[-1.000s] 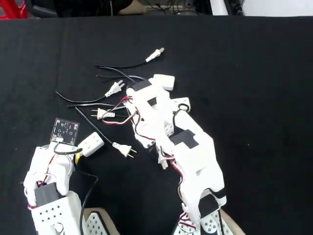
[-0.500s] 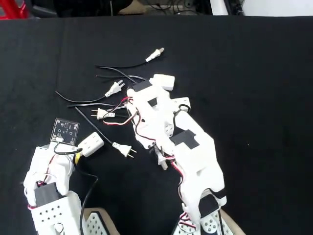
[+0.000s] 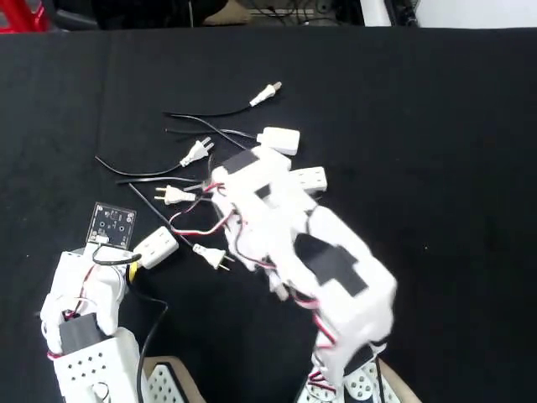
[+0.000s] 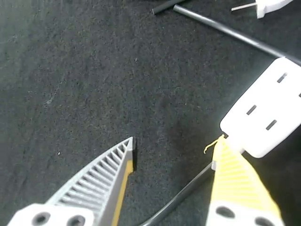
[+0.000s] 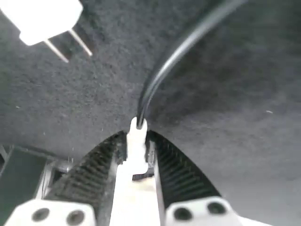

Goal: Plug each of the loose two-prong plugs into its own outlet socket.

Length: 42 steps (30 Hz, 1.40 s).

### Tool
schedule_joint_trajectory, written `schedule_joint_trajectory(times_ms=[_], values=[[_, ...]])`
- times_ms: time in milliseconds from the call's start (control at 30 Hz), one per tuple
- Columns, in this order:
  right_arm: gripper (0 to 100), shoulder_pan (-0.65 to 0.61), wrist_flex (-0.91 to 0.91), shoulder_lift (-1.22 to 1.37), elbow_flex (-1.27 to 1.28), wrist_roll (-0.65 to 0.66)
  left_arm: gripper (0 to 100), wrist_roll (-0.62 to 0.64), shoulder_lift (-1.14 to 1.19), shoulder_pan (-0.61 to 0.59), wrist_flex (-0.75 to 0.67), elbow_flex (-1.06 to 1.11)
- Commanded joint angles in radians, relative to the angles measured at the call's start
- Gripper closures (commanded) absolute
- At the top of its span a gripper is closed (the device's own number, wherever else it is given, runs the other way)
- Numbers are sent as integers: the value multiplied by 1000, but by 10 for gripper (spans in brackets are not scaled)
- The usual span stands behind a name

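Right wrist view: my right pincer (image 5: 136,139) grips a small white two-prong plug (image 5: 136,165), its black cord (image 5: 188,42) trailing ahead, and the plug is still far from the white plastic outlet block (image 3: 155,246) beside my partly open left pincer (image 4: 175,143), so plugging in doesn't look close.

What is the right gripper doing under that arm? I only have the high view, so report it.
Observer: In the right wrist view, the right gripper is shut on a white plug, with its black cord running out ahead.
Operator: Now report the left gripper.
Observer: In the left wrist view, the left gripper is open with nothing between its fingers.
Operator: Describe the outlet socket next to it.
Observer: The outlet socket lies with its slots facing up, beside the tip of the yellow finger.
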Motion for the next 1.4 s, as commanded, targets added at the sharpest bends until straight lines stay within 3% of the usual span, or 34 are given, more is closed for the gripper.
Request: schedule_joint_trajectory(times_ms=[0,233,333,600,767,900,1067,1200,1367], values=[[987,34,-35,-268,48,15,733,-5,-9,12,9,18],[987,48,-28,-625,137,35,733,-5,-9,13,9,18],[987,41,-8,-760,137,120,733,-5,-9,13,9,18],[987,-124,-48,-1144,143,175,733,-2,-15,58,9,16],[987,-169,-315,-1345,318,166,734,9,-20,134,0,-25],[987,-167,-683,-1428,621,129,734,215,-21,219,-34,-177],[987,-195,-1080,-1452,914,31,734,434,-21,271,-193,-269],[987,-218,-1128,-1448,972,23,734,537,-21,283,-235,-271],[987,-219,-1157,-1448,993,23,734,555,-21,440,-226,-317]])
